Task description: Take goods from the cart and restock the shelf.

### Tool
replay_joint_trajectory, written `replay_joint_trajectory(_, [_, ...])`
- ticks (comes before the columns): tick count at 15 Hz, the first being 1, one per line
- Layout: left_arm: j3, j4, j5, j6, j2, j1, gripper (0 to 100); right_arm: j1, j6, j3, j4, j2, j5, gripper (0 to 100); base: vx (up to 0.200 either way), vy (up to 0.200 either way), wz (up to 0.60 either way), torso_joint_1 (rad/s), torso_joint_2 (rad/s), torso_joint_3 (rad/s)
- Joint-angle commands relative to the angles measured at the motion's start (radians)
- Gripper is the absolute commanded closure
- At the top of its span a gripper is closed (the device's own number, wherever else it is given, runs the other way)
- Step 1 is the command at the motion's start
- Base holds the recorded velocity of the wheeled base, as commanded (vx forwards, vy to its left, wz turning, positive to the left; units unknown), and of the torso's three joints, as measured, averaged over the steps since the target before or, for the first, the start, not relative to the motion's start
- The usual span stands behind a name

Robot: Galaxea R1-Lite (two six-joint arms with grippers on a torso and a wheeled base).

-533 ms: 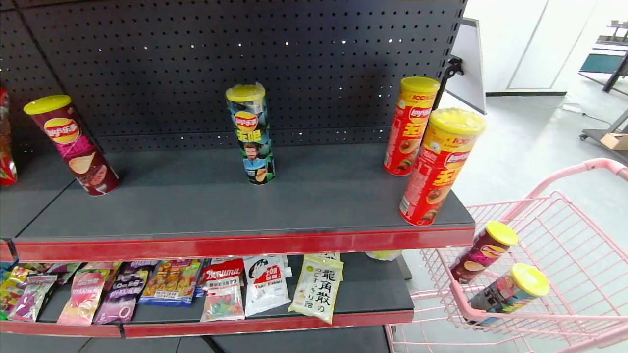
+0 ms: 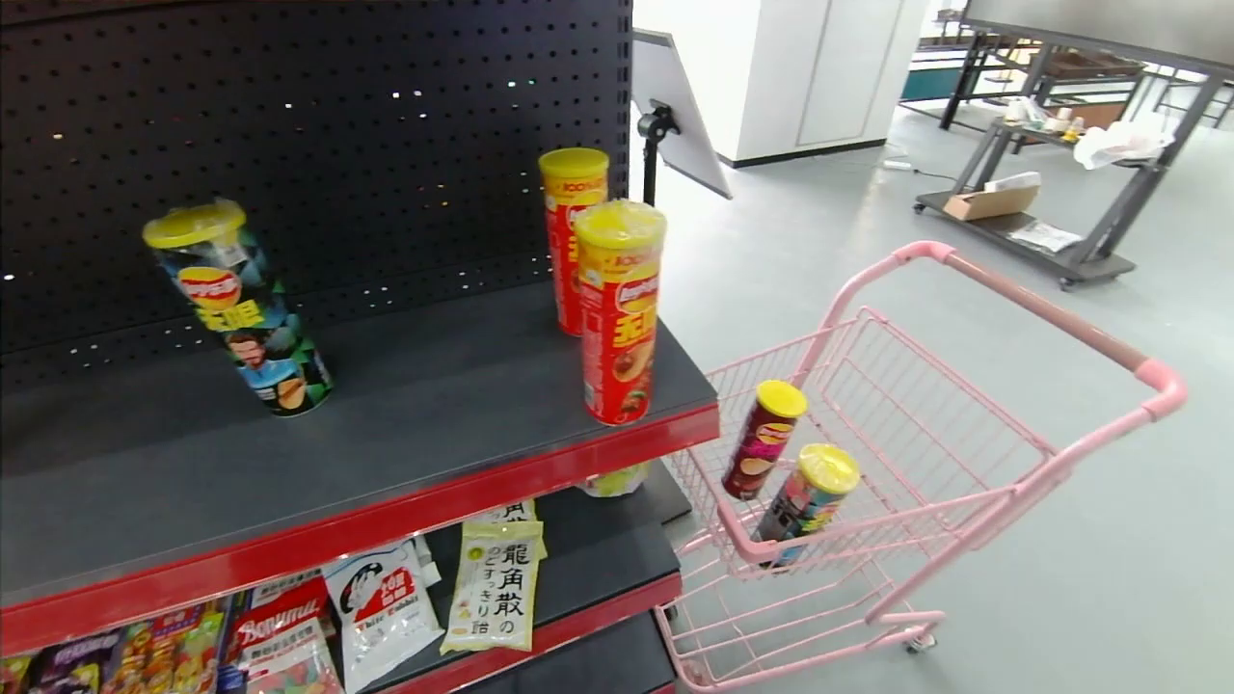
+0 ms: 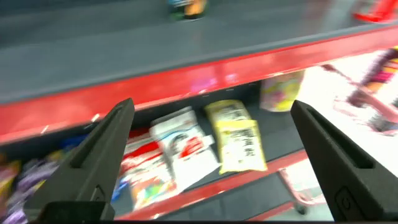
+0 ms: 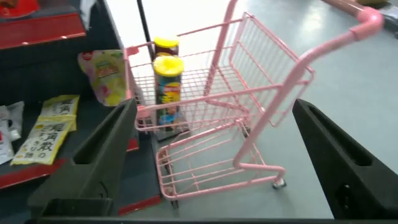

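A pink cart (image 2: 964,386) stands to the right of the shelf. Two chip cans lean upright in its basket: a maroon can (image 2: 764,440) and a dark multicoloured can (image 2: 805,492). The right wrist view has the cart (image 4: 298,68) and both cans, the multicoloured can (image 4: 168,87) nearer than the maroon can (image 4: 165,46). My right gripper (image 4: 211,162) is open, some way short of the cart. On the top shelf board (image 2: 386,424) stand a blue-black can (image 2: 241,308) and two red cans (image 2: 620,313). My left gripper (image 3: 211,162) is open before the shelf's red front edge (image 3: 186,81).
Snack bags (image 2: 492,583) lie on the lower shelf, among them a yellow bag (image 3: 236,137) and a white bag (image 3: 183,146). A green bag (image 4: 109,78) sits at that shelf's end by the cart. Open grey floor lies right of the cart; a metal rack (image 2: 1051,222) stands far back.
The head view has swung to the right, so the shelf sits further left and more of the cart and the room shows. The cans keep their places.
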Motion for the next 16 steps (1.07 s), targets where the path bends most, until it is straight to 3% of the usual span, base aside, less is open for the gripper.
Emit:
replay_joint_trajectory(1, [0.000,0.000,0.000,0.000,0.001,0.000,0,0.000,0.000,0.000,0.000,0.001,0.001,0,0.000,0.000,0.00,0.000,0.00,0.000])
replay_joint_trajectory(6, [0.000,0.000,0.000,-0.001,0.001,0.000,0,0.000,0.000,0.000,0.000,0.001,-0.001,0,0.000,0.000,0.00,-0.008,0.02,0.011])
replay_joint_trajectory(16, [0.000,0.000,0.000,-0.001,0.001,0.000,0,0.000,0.001,0.000,0.000,0.001,-0.002,0,0.000,0.000,0.00,-0.146,0.36,0.210])
